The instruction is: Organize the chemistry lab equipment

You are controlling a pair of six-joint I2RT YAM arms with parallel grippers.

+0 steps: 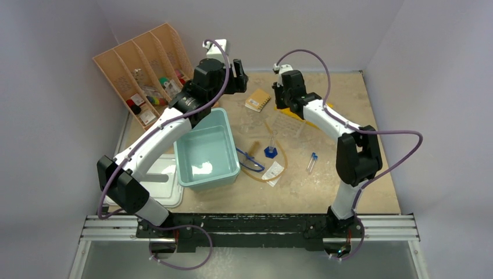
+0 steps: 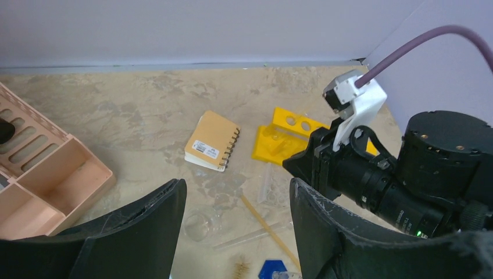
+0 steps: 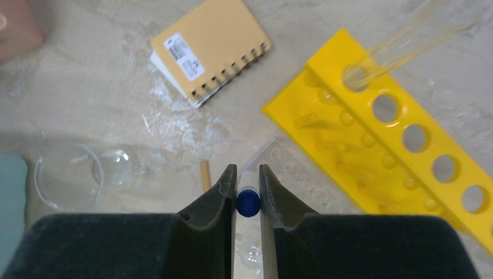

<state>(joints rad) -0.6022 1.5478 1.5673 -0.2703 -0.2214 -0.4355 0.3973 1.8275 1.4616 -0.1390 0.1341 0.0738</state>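
My right gripper (image 3: 248,185) is shut on a thin clear blue-capped test tube (image 3: 248,201), held upright next to a yellow rack (image 3: 395,151); in the top view it (image 1: 280,97) hangs over the table's back centre. One clear tube (image 3: 407,40) stands in the rack. My left gripper (image 2: 235,200) is open and empty above the table, near the back (image 1: 237,74). Below it lie a glass beaker (image 2: 197,225), amber tubing (image 2: 270,229) and the cylinder's blue hexagonal base (image 2: 272,270). The cylinder (image 1: 270,150), goggles (image 1: 250,161), brush (image 1: 254,148) and two more test tubes (image 1: 312,161) lie mid-table.
The pale teal tub (image 1: 206,148) stands left of centre, with a white lid (image 1: 163,186) beside it. The peach organiser (image 1: 145,75) is at the back left. A spiral notebook (image 1: 257,100) lies between the grippers. A petri dish (image 3: 67,177) and a white packet (image 1: 272,170) lie on the table.
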